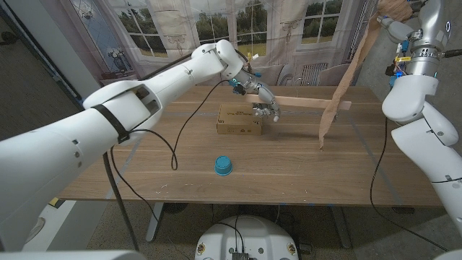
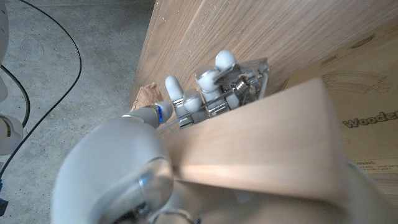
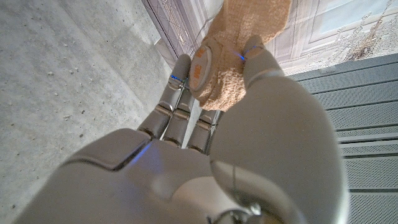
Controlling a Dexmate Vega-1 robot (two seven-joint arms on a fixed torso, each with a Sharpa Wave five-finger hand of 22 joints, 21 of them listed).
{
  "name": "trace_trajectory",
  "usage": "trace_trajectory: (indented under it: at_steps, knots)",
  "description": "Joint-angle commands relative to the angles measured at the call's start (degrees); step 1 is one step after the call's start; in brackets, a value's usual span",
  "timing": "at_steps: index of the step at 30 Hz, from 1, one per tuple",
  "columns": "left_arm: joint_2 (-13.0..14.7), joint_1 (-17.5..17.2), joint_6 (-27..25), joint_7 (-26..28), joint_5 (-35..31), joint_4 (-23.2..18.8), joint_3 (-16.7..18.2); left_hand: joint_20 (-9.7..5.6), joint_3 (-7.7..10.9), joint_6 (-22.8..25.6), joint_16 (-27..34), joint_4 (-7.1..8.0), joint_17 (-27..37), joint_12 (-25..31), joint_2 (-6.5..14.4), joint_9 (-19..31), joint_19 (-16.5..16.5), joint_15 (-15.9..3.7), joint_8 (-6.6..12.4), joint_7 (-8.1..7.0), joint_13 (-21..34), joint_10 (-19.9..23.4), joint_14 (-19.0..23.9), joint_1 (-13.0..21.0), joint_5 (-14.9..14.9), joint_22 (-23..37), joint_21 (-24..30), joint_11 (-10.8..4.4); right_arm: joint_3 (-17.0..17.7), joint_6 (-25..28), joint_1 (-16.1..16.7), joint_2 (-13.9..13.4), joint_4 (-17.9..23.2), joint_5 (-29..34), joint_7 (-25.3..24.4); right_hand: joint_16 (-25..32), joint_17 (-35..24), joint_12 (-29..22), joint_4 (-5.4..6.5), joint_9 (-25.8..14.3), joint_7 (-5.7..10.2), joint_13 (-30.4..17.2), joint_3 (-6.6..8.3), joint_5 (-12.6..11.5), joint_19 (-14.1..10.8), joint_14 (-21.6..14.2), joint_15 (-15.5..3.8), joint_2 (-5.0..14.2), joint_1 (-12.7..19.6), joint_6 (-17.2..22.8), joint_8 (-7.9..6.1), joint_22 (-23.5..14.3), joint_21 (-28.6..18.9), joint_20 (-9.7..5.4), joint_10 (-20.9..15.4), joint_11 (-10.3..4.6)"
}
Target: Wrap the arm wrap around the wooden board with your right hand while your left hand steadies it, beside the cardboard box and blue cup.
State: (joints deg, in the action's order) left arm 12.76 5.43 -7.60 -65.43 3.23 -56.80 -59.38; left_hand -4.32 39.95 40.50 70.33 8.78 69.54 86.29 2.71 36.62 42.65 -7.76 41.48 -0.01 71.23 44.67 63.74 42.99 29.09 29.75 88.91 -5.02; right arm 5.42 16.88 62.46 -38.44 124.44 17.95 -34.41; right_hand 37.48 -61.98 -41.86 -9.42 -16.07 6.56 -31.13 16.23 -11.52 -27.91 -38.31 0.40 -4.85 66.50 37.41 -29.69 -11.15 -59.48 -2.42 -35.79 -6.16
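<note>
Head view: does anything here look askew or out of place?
Nothing is spilled or damaged. The wooden board is held off the table by the left hand above the cardboard box, and the arm wrap hangs from the raised right hand.

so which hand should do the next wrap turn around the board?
Right. The right hand already grips the tan wrap, which hangs down across the board. The left hand holds the board over the box, so it is busy.

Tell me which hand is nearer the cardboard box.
Left. The left hand grips the wooden board directly over the cardboard box. The right hand is raised high beyond the table's right end, holding the top of the tan arm wrap.
</note>
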Motion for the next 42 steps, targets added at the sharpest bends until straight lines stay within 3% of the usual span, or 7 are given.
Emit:
trace_trajectory:
  at_steps: [1, 22, 40, 42]
  knots:
    - [-1.42, 0.13, 0.68, 1.10, -0.57, 1.93, -0.09, -4.94, -0.14, 0.51, 0.25, -0.13, 0.04, 3.98, 0.06, 0.39, -0.30, -4.00, 0.06, 0.01, 0.18, 0.27, 3.77, 0.91, 0.44, 0.32, 0.35, -0.18, -0.99, -2.28, -1.55, -3.06, -0.96, -3.93, 0.43, -0.22, -0.26, 0.33, 0.22, -0.11, -3.14, -0.04, 0.73, -0.01, -0.30, -22.00, -13.56, 11.78, 12.65, 16.85, -0.25, -0.03, -0.46, -2.37, -15.16, 2.07]
    - [-3.11, 0.54, 0.98, 4.61, -2.11, 3.80, -0.11, -4.92, -0.35, 0.44, 0.12, 0.00, -0.25, 4.00, 0.42, 0.60, -0.14, -3.94, -0.03, 0.13, 0.18, 0.41, 4.03, 0.93, 0.29, -0.01, 0.24, -0.26, -4.55, -4.14, -5.31, -7.46, -1.02, -5.00, 3.18, -0.67, -1.59, 0.59, -0.21, 0.54, -4.82, 0.01, 2.02, 0.66, -0.96, -24.15, -13.41, 10.08, 12.67, 18.52, -0.14, 0.80, -1.42, -1.09, -17.88, 3.33]
    - [-5.85, 1.30, 3.68, 6.82, -4.13, 9.19, -0.68, -4.89, -0.41, 0.32, 0.10, -0.03, -0.13, 3.97, 0.59, 0.59, -0.02, -4.01, -0.16, 0.24, 0.18, 0.32, 4.12, 1.00, 0.20, -0.08, 0.28, -0.30, -7.36, -3.62, -9.83, -7.43, -0.24, -4.80, 4.09, -1.46, -1.97, 1.01, -0.19, 0.87, -4.79, -0.51, 3.11, 0.76, -0.96, -24.46, -13.46, 9.66, 12.50, 18.75, 0.27, 0.92, -1.67, -1.06, -18.04, 3.42]
    - [-5.45, 0.95, 3.48, 7.71, -4.45, 8.34, -0.53, -4.92, -0.43, 0.27, 0.21, -0.04, 0.01, 3.99, 0.59, 0.64, 0.02, -4.02, -0.16, 0.13, 0.18, 0.40, 4.19, 1.00, 0.17, -0.25, 0.18, -0.44, -7.81, -3.67, -10.33, -7.44, -0.25, -4.78, 4.39, -1.45, -2.13, 1.02, -0.20, 0.91, -4.85, -0.58, 3.25, 0.77, -0.97, -24.66, -13.45, 9.56, 12.47, 18.84, 0.30, 0.93, -1.71, -1.04, -18.17, 3.49]
